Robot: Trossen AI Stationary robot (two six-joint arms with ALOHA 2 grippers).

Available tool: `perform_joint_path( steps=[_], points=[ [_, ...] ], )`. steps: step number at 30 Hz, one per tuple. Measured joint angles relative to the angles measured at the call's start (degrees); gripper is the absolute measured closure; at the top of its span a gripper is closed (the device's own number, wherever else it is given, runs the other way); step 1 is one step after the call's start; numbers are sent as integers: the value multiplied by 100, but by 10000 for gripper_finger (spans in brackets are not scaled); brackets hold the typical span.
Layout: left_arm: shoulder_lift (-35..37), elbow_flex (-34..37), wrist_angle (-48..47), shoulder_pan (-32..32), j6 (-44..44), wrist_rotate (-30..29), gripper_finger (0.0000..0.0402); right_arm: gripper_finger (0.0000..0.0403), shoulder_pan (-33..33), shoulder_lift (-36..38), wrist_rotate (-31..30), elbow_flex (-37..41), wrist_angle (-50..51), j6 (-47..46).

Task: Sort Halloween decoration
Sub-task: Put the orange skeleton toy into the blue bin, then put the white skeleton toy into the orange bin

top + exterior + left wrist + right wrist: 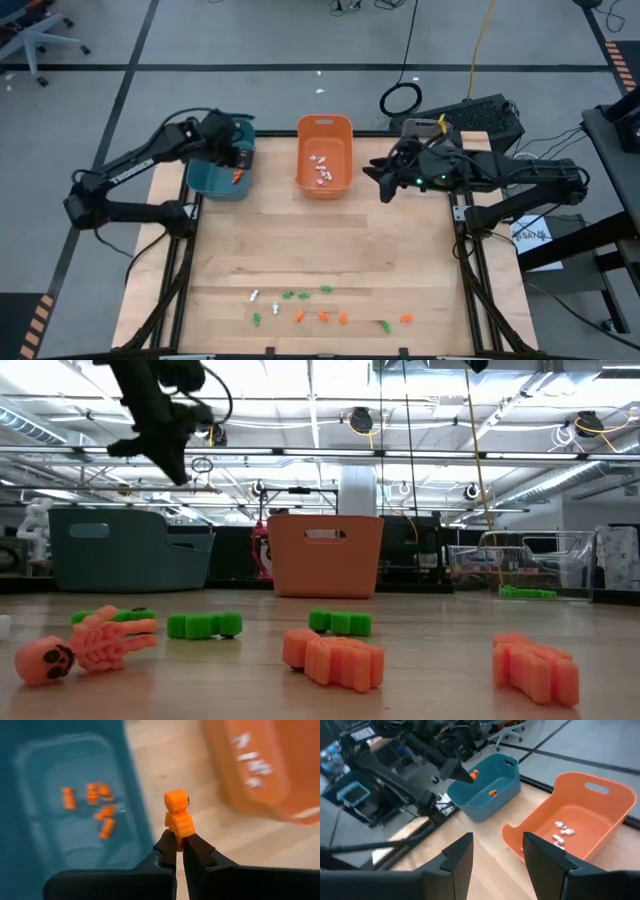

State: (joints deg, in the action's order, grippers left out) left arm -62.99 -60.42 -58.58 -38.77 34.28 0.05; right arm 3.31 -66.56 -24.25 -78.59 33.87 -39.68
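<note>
1. Left end effector [180,842] pinches an orange trinket [178,817] beside the teal bin [205,180].
2. Right end effector [497,847], spread, waits by the orange bin [340,185].
3. Some trinkets binned; many [325,316] remain on the table [320,240].

Left claw [179,851] pinched closed, raised; right claw [497,851] apparently agape, idle.

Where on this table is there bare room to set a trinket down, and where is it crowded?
The wide wooden stretch between the two bins, teal bin and orange bin, and the trinket row near the front edge is bare. So are both side margins. It is crowded along that row of orange, green and white trinkets, and by the teal bin, where the left gripper holds an orange trinket.
</note>
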Motion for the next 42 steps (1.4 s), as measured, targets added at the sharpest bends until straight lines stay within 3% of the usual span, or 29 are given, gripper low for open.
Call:
perform_joint_path(
  steps=[9, 20, 30, 35, 42],
  points=[
    [-1299, 0, -316, -919, -2162, -98, 393, 248, -26, -507, 22, 0, -261, -800],
    [-2407, 0, -307, -1007, -3215, -224, 382, 248, -26, -1127, 13, 0, -1188, -1212],
    [-2273, 0, -432, -1049, -3183, -1015, 248, 248, 81, -1406, 29, 0, -1734, -1321],
    [-1866, 0, -608, -1049, -3178, -534, 212, 247, 105, -1395, 24, 0, -1729, -1226],
    [-822, 0, -793, -833, -3009, 699, 208, 247, 103, -1384, 26, 0, -1734, -1059]
  ],
)
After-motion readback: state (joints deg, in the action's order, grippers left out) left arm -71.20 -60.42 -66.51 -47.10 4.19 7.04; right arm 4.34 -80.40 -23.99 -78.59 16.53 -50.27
